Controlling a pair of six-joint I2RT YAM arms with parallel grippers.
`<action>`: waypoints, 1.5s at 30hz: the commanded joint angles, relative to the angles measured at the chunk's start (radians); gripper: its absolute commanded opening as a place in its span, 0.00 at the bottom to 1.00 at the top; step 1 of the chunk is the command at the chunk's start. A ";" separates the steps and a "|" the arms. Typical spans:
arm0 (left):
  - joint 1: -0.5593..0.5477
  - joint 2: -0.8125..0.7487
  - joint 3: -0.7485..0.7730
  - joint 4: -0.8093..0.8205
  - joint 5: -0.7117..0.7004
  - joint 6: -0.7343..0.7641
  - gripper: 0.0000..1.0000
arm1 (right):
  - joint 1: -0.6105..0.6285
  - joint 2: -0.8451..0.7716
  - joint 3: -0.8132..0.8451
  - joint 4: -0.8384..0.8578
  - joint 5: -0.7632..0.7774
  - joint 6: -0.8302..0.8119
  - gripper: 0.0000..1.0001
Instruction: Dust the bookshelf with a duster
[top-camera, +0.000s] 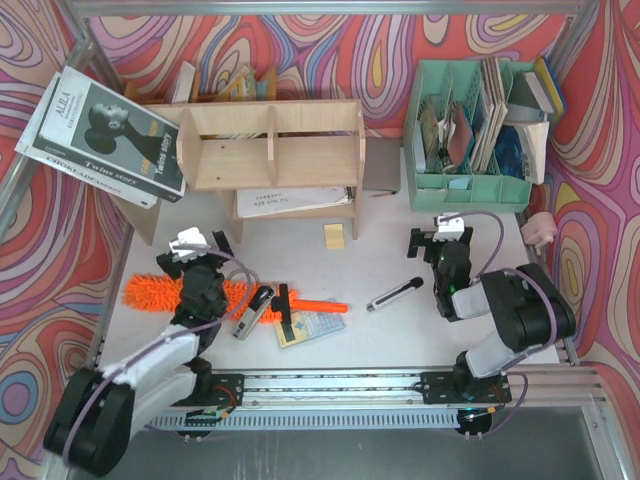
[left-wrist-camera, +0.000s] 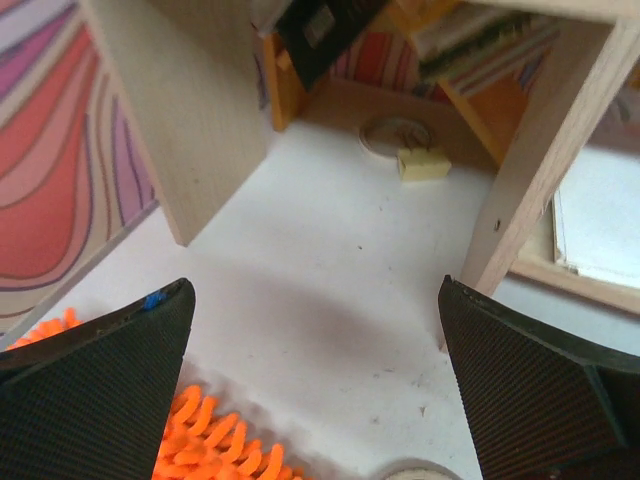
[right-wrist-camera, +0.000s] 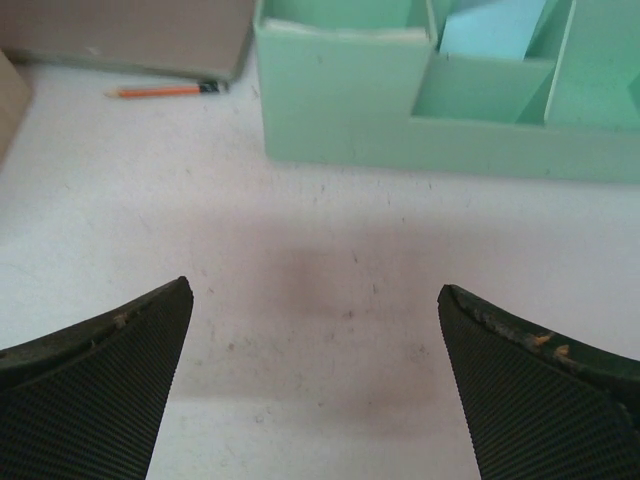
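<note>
The light plywood bookshelf (top-camera: 270, 145) stands at the back left of the table, holding papers and books. The orange fluffy duster (top-camera: 150, 295) lies flat in front of it, its thin handle (top-camera: 320, 304) pointing right. My left gripper (top-camera: 195, 252) hovers open just beyond the duster's brush, between it and the shelf. In the left wrist view the gripper (left-wrist-camera: 315, 290) holds nothing; orange fluff (left-wrist-camera: 210, 450) shows at the bottom, with a shelf leg (left-wrist-camera: 530, 160) ahead. My right gripper (top-camera: 440, 238) is open over bare table, far from the duster, and in its wrist view the gripper (right-wrist-camera: 315, 290) is empty.
A mint-green file organiser (top-camera: 470, 130) stands at the back right, seen close ahead as the organiser (right-wrist-camera: 400, 110). A stapler (top-camera: 252, 312), a black clip (top-camera: 285, 305) and a card (top-camera: 308, 325) lie along the duster handle. A utility knife (top-camera: 393, 295) lies mid-table. Books (top-camera: 105, 135) lean at the left.
</note>
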 joint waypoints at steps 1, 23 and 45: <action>-0.076 -0.236 -0.026 -0.274 -0.228 -0.036 0.99 | 0.039 -0.152 0.023 -0.116 0.039 -0.029 0.99; -0.119 -0.816 0.224 -1.390 -0.135 -0.761 0.99 | 0.099 -0.744 0.177 -1.032 -0.017 0.571 0.99; -0.118 -0.606 0.310 -1.502 -0.032 -0.802 0.99 | 0.867 -0.330 0.571 -1.255 0.041 0.386 0.93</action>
